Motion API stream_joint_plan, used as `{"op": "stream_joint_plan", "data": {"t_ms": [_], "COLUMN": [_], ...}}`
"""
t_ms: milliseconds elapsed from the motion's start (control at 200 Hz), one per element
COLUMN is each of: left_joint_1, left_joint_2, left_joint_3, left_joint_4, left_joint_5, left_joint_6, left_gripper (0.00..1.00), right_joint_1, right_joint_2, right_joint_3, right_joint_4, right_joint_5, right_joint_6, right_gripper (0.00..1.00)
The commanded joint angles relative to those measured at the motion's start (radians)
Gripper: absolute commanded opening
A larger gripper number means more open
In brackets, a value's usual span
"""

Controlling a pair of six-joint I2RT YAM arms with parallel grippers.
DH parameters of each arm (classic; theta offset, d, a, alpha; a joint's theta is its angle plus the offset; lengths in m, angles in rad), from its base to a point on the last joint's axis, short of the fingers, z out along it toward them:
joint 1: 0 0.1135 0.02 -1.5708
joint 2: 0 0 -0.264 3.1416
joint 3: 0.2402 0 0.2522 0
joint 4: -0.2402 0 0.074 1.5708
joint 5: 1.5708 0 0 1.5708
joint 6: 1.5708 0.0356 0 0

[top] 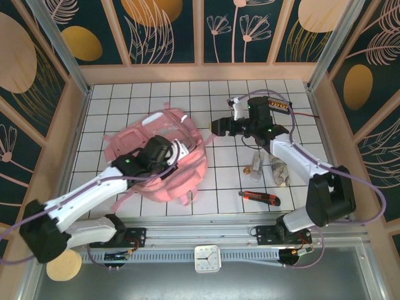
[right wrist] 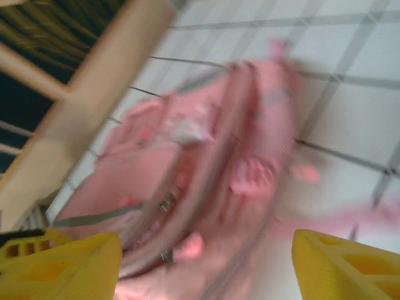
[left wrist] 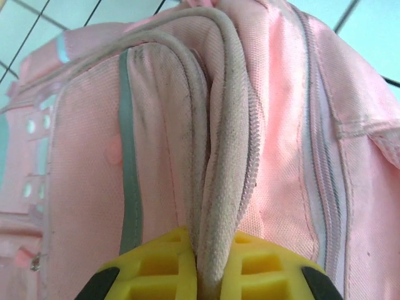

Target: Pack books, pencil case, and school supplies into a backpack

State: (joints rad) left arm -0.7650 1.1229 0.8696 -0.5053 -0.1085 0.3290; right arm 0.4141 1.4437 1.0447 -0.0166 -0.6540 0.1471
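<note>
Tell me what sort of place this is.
Probably a robot data-collection booth, not a schoolroom: a white gridded tabletop fenced by wood-framed decorative panels, with a left arm and right arm bolted to a rail at its near edge.

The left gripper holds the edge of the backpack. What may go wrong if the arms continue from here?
1. The left gripper pinches only the greyish-pink piped edge of the backpack; it may slip out when pulled.
2. The soft backpack may slide or lift whole instead of opening, since the right gripper is open and not holding it.
3. The right arm lies close to small loose items; it may knock them away.
</note>
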Motion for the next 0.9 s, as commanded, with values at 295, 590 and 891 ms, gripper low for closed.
{"op": "stream_joint_plan", "data": {"t_ms": [295,590,891], "left_joint_1": [0.012,0.012,0.012], "left_joint_2": [-0.152,-0.166,-0.179], "left_joint_3": [-0.025,-0.049,-0.063], "left_joint_4": [-0.053,-0.042,-0.038], "left_joint_5": [0.153,0.135,0.134], "left_joint_6": [0.073,0.049,0.038], "left_gripper": [0.00,0.00,0.00], "right_joint_1": [0.127,0.157,0.138], "right_joint_2": [0.186,0.269,0.324], "right_joint_3": [0.162,0.119,0.113], "right_joint_4": [-0.293,-0.381,-0.421], "right_joint_5": [-0.346,-0.364,-0.410], "right_joint_6": [-0.567,-0.582,-0.507], "right_gripper": [0.69,0.69,0.67]}}
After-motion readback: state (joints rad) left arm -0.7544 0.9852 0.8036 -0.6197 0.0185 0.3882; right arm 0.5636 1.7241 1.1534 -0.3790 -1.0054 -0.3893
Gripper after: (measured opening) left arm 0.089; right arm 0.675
